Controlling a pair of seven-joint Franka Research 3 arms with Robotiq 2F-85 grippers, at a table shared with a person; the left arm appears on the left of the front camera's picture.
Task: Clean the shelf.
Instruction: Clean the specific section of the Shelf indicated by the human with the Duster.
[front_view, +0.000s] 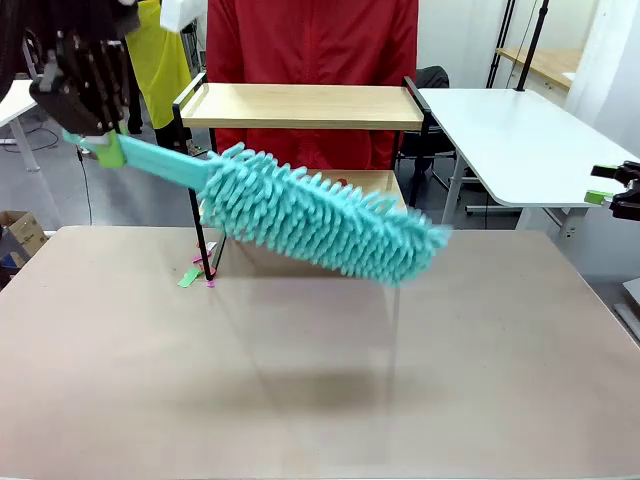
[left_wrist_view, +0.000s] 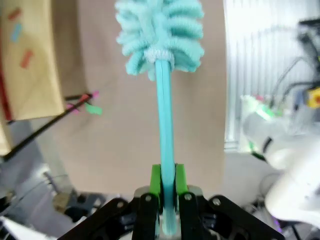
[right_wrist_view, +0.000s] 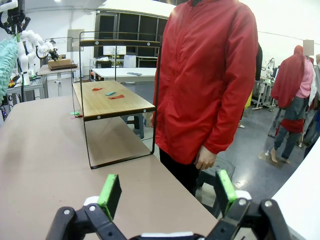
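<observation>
Currently, L pincer (front_view: 104, 148) sits upper left of front view, jaws closed on the handle of a teal fluffy duster (front_view: 320, 225). Left wrist view confirms this: L pincer (left_wrist_view: 167, 185) at lower centre, green pads (left_wrist_view: 156, 179) clamping the flat handle from both sides, duster (left_wrist_view: 160, 35) running up to top centre. Duster is held clear of the worktop (front_view: 120, 380). It slants from upper left down to centre-right of front view, its head in front of the lower tier of the shelf (front_view: 300, 105). Contact w/ the board: cannot tell, head is blurred.

The shelf stands upright at far edge of worktop, top centre of front view, two light wood boards in a thin black frame. Person in red jacket (front_view: 310, 40) stands directly behind it. In right wrist view the shelf (right_wrist_view: 112, 102) is left of centre w/ the person (right_wrist_view: 210, 80) just beside its end, hand (right_wrist_view: 205, 160) hanging down. Small red & green scraps (right_wrist_view: 110, 94) lie on lower board. More scraps (front_view: 195, 272) lie on worktop by the left leg in front view.

R pincer (front_view: 612, 195) is at right edge of front view, well apart from the shelf. In its own wrist view R pincer (right_wrist_view: 167, 192) is spread wide, holding nothing.
</observation>
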